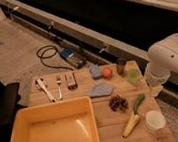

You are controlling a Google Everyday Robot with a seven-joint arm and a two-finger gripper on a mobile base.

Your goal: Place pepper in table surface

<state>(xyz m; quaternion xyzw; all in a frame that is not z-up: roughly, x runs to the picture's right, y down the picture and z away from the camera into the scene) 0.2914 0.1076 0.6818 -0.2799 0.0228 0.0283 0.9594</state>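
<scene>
The pepper (138, 101), small, slender and green, lies on the wooden table surface (112, 132) near the right side. Its lower end touches a pale yellow tapered vegetable (131, 125). My white arm (169, 60) comes in from the right. My gripper (156, 90) hangs at the arm's end by the table's right edge, up and to the right of the pepper and apart from it. Nothing shows in it.
A yellow plastic tub (48, 112) fills the table's front left. A white bowl (154, 121), dark pine cone (118, 103), blue cloth (100, 89), light-green block (133, 76), dark can (120, 66), orange ball (107, 72), blue sponge (95, 71), fork (59, 85) and white utensil (45, 89) are also on the table.
</scene>
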